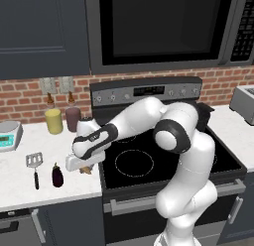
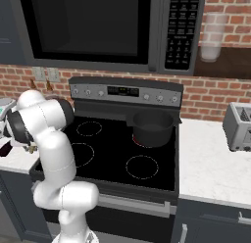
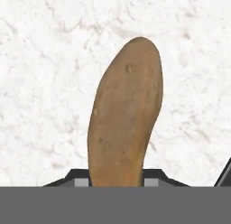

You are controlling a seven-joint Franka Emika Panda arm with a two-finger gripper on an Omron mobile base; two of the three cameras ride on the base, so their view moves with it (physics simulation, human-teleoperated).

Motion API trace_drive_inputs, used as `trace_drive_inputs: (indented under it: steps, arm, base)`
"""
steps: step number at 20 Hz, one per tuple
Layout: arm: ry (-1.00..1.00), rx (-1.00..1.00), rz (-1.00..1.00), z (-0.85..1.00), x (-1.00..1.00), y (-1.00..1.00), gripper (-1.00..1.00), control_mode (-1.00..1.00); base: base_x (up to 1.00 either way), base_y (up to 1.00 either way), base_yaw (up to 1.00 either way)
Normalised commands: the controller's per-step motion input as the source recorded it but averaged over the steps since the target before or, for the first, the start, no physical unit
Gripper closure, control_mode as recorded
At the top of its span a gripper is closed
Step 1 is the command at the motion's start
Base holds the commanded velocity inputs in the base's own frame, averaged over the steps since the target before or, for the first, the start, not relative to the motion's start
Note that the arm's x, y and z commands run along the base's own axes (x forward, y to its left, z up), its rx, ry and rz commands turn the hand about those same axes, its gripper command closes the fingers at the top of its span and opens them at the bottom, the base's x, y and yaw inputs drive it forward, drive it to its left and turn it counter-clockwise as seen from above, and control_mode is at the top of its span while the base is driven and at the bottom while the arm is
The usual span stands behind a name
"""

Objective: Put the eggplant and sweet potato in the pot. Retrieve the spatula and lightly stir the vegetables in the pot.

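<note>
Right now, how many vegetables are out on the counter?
2: the eggplant right of the spatula, and the sweet potato between the gripper's fingers beside the stove.

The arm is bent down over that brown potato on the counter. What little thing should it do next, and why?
Probably lift straight up a little. In the hand view the sweet potato sits between the gripper fingertips, apparently gripped, still on the white counter. The pot waits on the back right burner, so the tuber must clear the counter first.
</note>
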Motion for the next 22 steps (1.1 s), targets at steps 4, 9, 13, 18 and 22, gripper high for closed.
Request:
trace_drive_inputs:
  steps: [4, 9, 13, 18, 22]
  arm:
    - [0.00, -0.02, 0.00, 0.00, 0.00, 0.00, 1.00, -1.00]
    - [0.00, 0.00, 0.00, 0.01, -0.08, -0.16, 1.00, -1.00]
    - [-0.07, 0.01, 0.00, 0.42, -0.29, -0.51, 1.00, -1.00]
    - [-0.10, 0.05, 0.00, 0.83, -0.29, -0.71, 1.00, -1.00]
    - [-0.04, 0.12, 0.00, 0.95, -0.35, -0.92, 1.00, -1.00]
  base:
    - [0.00, 0.00, 0.00]
    - [0.00, 0.00, 0.00]
    - [0.00, 0.00, 0.00]
    - [0.00, 0.00, 0.00]
    - [0.00, 0.00, 0.00]
